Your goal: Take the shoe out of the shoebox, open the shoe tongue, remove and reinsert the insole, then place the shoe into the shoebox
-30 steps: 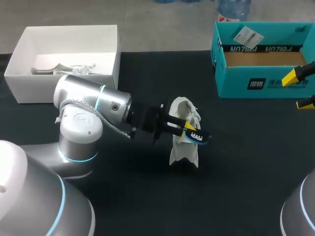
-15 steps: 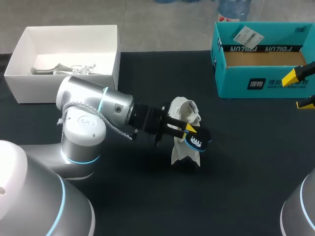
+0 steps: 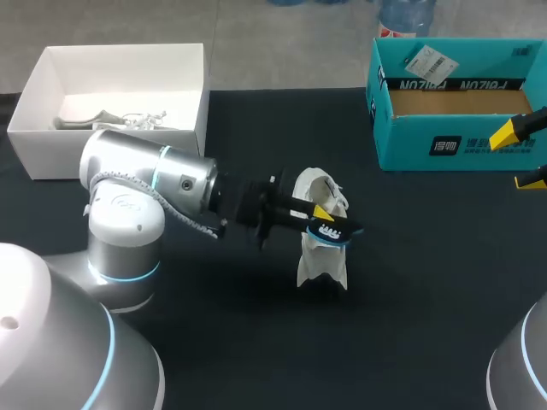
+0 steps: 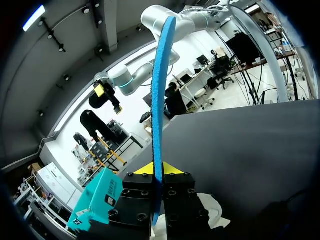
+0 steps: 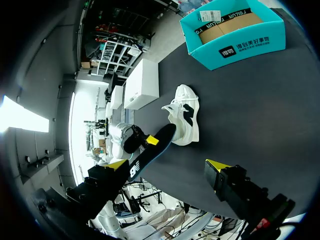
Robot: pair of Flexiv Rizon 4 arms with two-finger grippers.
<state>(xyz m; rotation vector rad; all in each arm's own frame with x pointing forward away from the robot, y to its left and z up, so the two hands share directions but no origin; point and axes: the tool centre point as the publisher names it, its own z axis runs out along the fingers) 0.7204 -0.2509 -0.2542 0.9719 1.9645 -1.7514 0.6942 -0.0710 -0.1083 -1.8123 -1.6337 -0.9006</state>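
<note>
The white shoe (image 3: pixel 322 260) sits out on the dark counter (image 3: pixel 427 282), roughly mid-counter, and everything else is placed from it. My left arm comes in low from the shoe's left, and its pincer (image 3: pixel 323 215) is right over the shoe, clamped together on the insole (image 3: pixel 336 229). In the left wrist view the two yellow tips press the thin blue edge of that insole from both sides, and the white of the shoe shows just under the fingers. The insole is dark with a white print on its face. It lies across the shoe's upper part, with its free end poking out past the shoe on the side away from the left arm (whether it touches the shoe I cannot tell). The teal shoebox (image 3: pixel 461 147) stands well apart from the shoe, beyond it and to its right, open side up, with brown card showing inside. My right pincer (image 3: pixel 519 155) hangs in front of that box, also well clear of the shoe, its yellow tips wide apart with nothing between them. A white open box (image 3: pixel 111 155) sits beyond the shoe to its left, holding some pale pieces too small to make out.
</note>
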